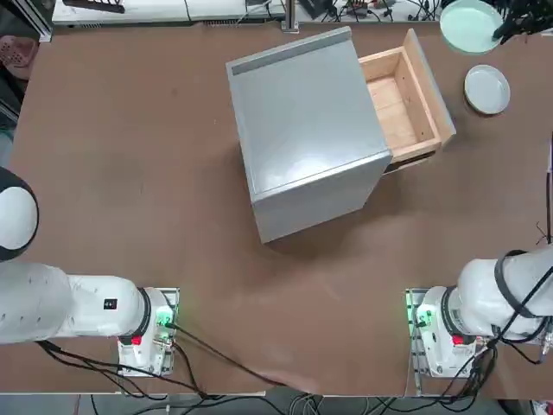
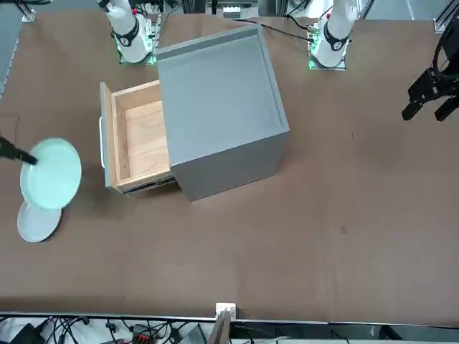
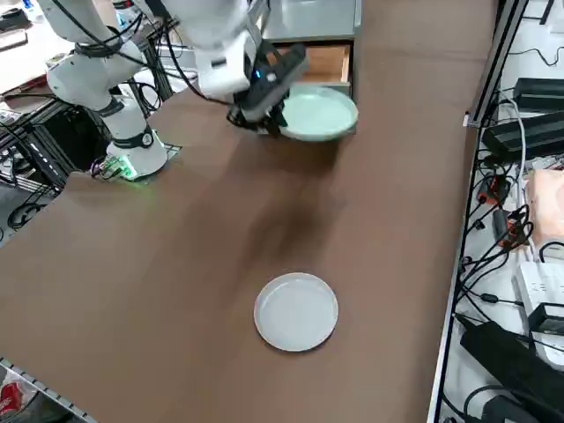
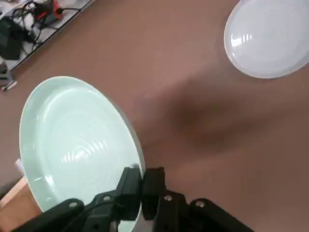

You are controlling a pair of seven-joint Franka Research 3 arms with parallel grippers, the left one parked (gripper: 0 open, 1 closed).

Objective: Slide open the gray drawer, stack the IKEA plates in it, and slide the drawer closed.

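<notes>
The gray drawer [image 1: 403, 102] stands pulled out of the gray cabinet [image 1: 302, 130], its plywood tray holding nothing. My right gripper [image 4: 141, 180] is shut on the rim of the pale mint green IKEA plate [image 4: 72, 140] and holds it in the air, roughly level. In the top view this plate [image 1: 471, 26] hangs past the drawer's gray front panel, at the table's far right. The white IKEA plate [image 1: 486, 89] lies flat on the table just nearer the robot. In the right side view the held plate [image 3: 319, 113] hangs in front of the open drawer [image 3: 330, 62].
Cables and power strips [image 3: 529, 132] run along the right table edge. The right arm's base [image 1: 441, 328] is bolted near the front edge. Brown tabletop [image 1: 130, 156] stretches left of the cabinet.
</notes>
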